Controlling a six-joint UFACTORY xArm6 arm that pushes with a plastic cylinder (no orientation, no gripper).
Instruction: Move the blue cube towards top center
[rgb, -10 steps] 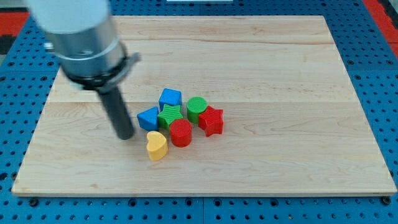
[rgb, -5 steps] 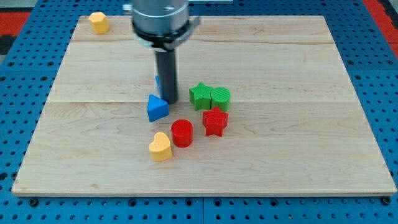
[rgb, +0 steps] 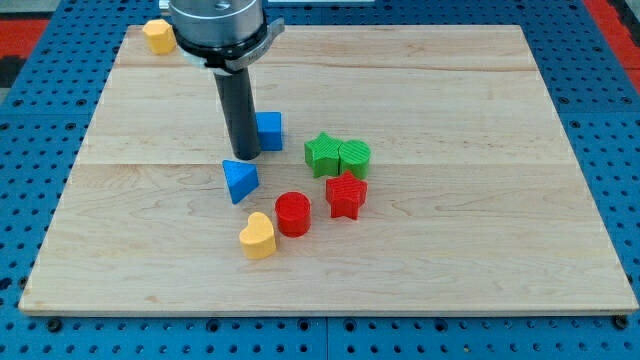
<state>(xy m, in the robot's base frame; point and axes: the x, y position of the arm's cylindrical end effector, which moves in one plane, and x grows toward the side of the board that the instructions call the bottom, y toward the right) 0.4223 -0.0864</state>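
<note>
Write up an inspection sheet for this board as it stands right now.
Surface: wooden board lying on a blue pegboard.
Job's things: blue cube near the middle, just to the view's right of my tip.
Clutter: blue triangle below my tip; green star touching green cylinder; red star; red cylinder; yellow heart; another yellow block at the top left corner.
Pincer: nothing seen; the arm ends in a rod.
Cables: nothing seen.
Surroundings: red strips at the top corners.
</note>
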